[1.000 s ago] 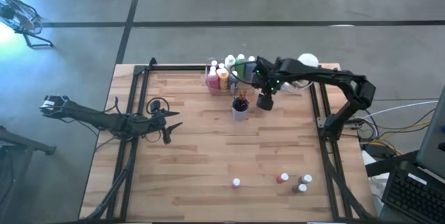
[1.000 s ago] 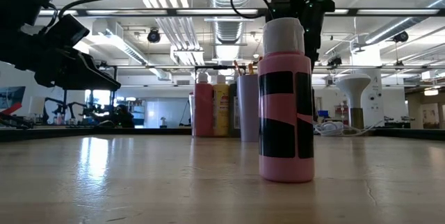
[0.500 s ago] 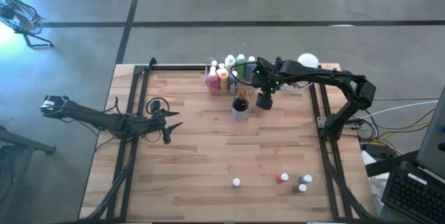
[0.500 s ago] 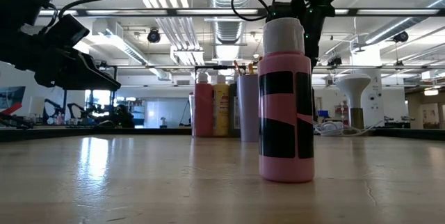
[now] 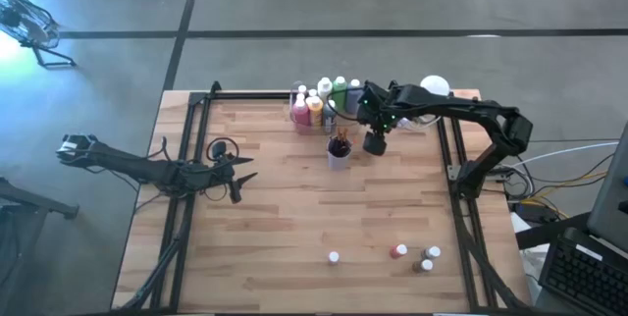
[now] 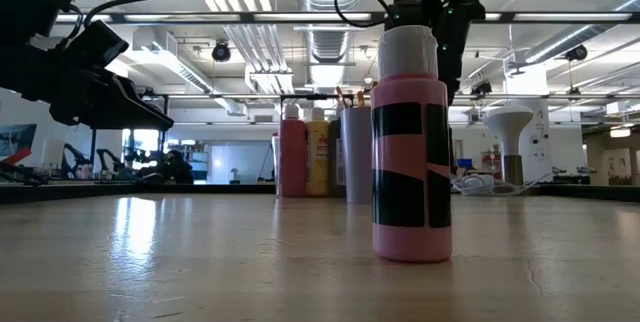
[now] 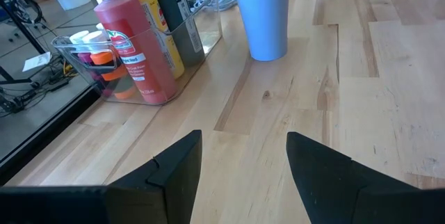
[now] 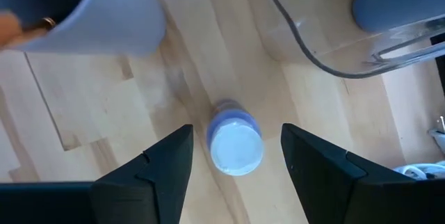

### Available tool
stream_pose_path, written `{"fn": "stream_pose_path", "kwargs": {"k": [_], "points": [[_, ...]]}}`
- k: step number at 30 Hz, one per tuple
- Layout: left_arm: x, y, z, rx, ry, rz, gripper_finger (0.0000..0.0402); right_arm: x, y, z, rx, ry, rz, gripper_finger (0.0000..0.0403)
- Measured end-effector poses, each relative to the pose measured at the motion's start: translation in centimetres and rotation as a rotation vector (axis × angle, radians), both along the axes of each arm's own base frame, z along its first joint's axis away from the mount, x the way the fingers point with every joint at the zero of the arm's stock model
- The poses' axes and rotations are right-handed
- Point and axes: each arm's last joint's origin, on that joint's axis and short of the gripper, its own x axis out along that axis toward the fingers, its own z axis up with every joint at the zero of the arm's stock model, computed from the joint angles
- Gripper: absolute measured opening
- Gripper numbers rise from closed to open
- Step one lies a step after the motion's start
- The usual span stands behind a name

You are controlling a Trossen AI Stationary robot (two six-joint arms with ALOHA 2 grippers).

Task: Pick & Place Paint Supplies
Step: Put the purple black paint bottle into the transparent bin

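Wooden slatted table (image 5: pixel 294 208) half cleared: four small capped paint bottles (image 5: pixel 400 251) left near edge, right tool (image 8: pixel 236 165) open above small white-capped bottle (image 8: pixel 236 146), left tool (image 7: pixel 243 165) open, idle.

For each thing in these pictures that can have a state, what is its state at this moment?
Left gripper: open, empty, above the table's left side.
Right gripper: open, above a small bottle, not gripping it.
Small white-capped bottle: upright, capped, between the right gripper's fingers.
Brush cup: upright, holding brushes.
Clear bin: holds upright tall bottles.
Pink bottle: upright, capped.
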Motion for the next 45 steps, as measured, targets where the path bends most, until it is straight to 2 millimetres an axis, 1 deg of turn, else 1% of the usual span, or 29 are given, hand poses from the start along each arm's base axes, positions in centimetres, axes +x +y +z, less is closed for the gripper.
{"fn": "stream_pose_path", "kwargs": {"k": [10, 17, 24, 31, 33, 36, 40, 45], "points": [[0.0, 0.0, 0.0, 0.0, 0.0, 0.0, 0.0216, -0.4, 0.2, -1.7, 0.012, 0.021, -0.005, 0.0205], [0.0, 0.0, 0.0, 0.0, 0.0, 0.0, 0.0216, -0.5, 0.2, -2.3, 0.001, 0.014, -0.022, 0.0205], [0.0, 0.0, 0.0, 0.0, 0.0, 0.0, 0.0216, -0.5, 0.2, -2.7, -0.022, 0.02, -0.029, 0.0176], [0.0, 0.0, 0.0, 0.0, 0.0, 0.0, 0.0216, -0.4, 0.0, -2.2, -0.039, 0.012, -0.038, 0.013], [0.0, 0.0, 0.0, 0.0, 0.0, 0.0, 0.0216, -0.3, 0.0, -1.7, -0.037, 0.021, -0.036, 0.0115], [0.0, 0.0, 0.0, 0.0, 0.0, 0.0, 0.0216, -0.3, 0.0, -0.2, -0.03, 0.045, -0.026, 0.0113], [0.0, 0.0, 0.0, 0.0, 0.0, 0.0, 0.0216, -0.2, -0.4, 2.9, -0.036, 0.039, -0.028, 0.0113], [0.0, 0.0, 0.0, 0.0, 0.0, 0.0, 0.0216, -0.2, -1.5, 7.5, -0.069, -0.036, -0.082, 0.0113]]}}
